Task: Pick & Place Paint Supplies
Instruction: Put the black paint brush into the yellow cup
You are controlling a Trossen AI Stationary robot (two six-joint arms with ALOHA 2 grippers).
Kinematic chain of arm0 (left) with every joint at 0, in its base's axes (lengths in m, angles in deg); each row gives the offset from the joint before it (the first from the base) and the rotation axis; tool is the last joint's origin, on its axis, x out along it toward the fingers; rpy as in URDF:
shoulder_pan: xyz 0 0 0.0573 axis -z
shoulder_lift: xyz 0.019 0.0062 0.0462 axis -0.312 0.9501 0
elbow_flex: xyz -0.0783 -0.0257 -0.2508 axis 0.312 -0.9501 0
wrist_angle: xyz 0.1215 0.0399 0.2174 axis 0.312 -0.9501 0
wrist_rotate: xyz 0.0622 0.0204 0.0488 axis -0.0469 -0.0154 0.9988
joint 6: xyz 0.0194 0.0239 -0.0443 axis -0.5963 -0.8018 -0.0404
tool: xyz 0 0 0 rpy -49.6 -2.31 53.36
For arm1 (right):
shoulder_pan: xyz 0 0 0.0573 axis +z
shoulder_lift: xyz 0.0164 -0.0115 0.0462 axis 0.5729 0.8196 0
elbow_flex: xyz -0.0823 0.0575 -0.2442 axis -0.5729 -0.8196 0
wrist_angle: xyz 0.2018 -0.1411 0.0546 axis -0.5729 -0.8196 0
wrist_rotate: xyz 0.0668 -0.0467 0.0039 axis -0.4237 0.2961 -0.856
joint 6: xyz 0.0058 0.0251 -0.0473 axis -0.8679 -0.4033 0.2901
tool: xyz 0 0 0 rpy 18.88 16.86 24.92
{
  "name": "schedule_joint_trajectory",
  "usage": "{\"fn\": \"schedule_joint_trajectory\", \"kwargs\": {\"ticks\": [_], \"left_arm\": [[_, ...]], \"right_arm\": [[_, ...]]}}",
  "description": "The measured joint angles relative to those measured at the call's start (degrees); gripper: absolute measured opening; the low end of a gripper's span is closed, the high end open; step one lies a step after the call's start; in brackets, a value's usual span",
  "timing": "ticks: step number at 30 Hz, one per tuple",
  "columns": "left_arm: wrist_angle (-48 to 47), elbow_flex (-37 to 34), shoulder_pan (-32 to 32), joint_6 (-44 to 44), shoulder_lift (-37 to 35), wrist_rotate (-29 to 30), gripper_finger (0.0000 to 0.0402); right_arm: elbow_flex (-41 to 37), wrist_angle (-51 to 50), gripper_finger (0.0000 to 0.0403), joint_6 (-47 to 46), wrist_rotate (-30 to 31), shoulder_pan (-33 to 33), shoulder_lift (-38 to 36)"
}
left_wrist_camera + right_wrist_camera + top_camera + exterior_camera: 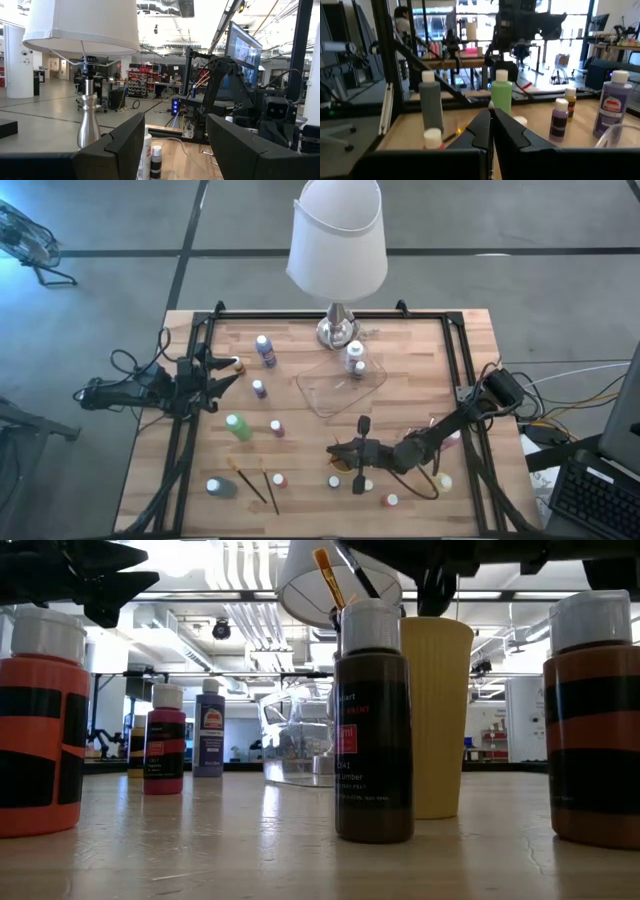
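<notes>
A clear plastic tray [335, 395] with a glossy, rounded rim lies near the middle of the pale wooden plank surface [300, 435]; a small white-capped bottle [357, 366] stands in its far right corner. Just behind it rises a table lamp with a white fabric shade [337, 238] on a turned metal base. In the low view a ribbed yellow plastic cup [437, 715] stands upright with a brush [329, 577] showing above it.

Small white-capped paint bottles dot the surface: a purple one [265, 349] far left of the tray, a green one [238, 426] standing nearer, a grey one [220, 487] at the near left. Two thin dark-handled brushes [256, 483] lie flat beside it.

The left pincer [228, 375] waits at the left edge, fingers spread wide and empty. The right pincer [335, 450] reaches over the near middle, fingers pressed together, a thin brush between them.

Grey concrete floor surrounds the surface.
</notes>
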Motion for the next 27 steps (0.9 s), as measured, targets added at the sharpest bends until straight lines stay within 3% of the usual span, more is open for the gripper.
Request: {"fn": "schedule_joint_trajectory", "kwargs": {"ticks": [27], "left_arm": [[-0.1, 0.0, 0.0, 0.0, 0.0, 0.0, 0.0218]], "right_arm": [[0.0, -10.8, 0.0015, -10.8, 0.3, -1.6, -0.1]]}}
